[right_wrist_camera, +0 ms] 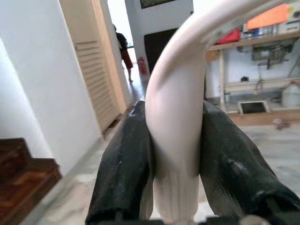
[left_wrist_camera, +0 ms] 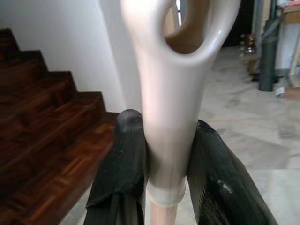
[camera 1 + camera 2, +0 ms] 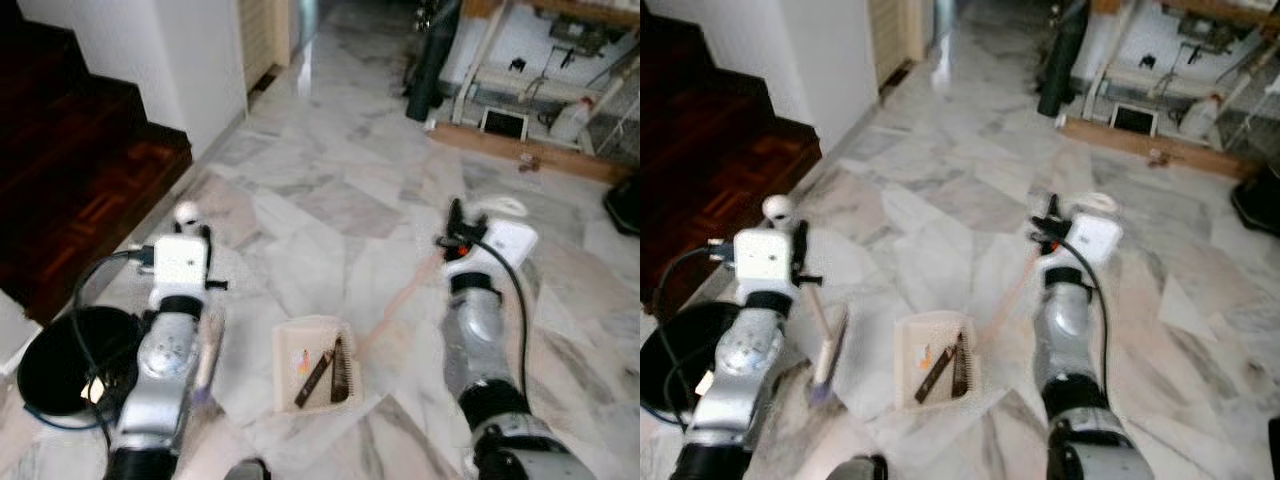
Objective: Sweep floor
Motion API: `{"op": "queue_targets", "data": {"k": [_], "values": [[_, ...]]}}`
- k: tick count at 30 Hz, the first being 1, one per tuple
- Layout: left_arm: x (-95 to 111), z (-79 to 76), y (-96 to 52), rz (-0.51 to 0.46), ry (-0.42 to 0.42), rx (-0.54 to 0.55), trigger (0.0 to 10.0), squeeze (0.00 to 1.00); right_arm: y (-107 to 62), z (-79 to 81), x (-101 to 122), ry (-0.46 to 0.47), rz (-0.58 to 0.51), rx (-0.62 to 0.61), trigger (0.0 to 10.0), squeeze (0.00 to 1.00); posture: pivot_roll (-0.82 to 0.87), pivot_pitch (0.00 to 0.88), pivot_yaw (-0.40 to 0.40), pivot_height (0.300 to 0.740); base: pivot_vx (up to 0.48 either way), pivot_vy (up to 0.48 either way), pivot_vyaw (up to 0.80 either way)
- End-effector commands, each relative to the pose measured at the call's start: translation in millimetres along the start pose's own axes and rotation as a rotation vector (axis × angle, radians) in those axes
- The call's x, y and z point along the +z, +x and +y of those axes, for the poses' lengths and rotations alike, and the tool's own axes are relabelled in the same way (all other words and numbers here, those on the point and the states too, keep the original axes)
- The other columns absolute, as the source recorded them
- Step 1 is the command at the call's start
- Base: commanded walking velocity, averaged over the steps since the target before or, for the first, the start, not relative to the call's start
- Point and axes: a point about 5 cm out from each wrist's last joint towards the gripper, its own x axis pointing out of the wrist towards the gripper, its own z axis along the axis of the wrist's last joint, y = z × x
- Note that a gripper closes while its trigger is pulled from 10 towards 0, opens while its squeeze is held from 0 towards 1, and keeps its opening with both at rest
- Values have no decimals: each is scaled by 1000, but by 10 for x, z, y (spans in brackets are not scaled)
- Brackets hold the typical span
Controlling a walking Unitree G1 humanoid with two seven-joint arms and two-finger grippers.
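The left hand (image 2: pixel 164 187) grips the cream broom handle (image 2: pixel 171 117); the right hand (image 1: pixel 176 183) grips the dustpan handle (image 1: pixel 176 122). The right wrist view shows a person (image 1: pixel 124 51) in the doorway.

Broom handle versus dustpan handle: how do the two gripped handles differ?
The broom handle in the left gripper ends in a closed loop; the dustpan handle in the right gripper curves off like a hook. The broom handle meets a pinkish stick; the dustpan handle has a ribbed base. Both are white plastic, clamped between black fingers.
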Motion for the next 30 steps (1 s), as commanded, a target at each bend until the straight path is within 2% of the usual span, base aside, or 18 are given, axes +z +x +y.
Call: {"op": "queue_targets", "data": {"k": [1, 8, 30], "values": [[118, -43, 30, -54, -6, -14, 10000, 0, 24, -89, 72, 21, -35, -41, 10000, 0, 145, 79, -73, 740, 0, 0, 0], [89, -74, 16, -43, -37, -37, 10000, 0, 30, -81, 69, 23, -32, -38, 10000, 0, 147, 72, -73, 740, 0, 0, 0], [77, -72, -9, -34, -50, -46, 10000, 0, 33, -76, 56, 33, -21, -46, 10000, 0, 153, 94, -73, 740, 0, 0, 0]]}}
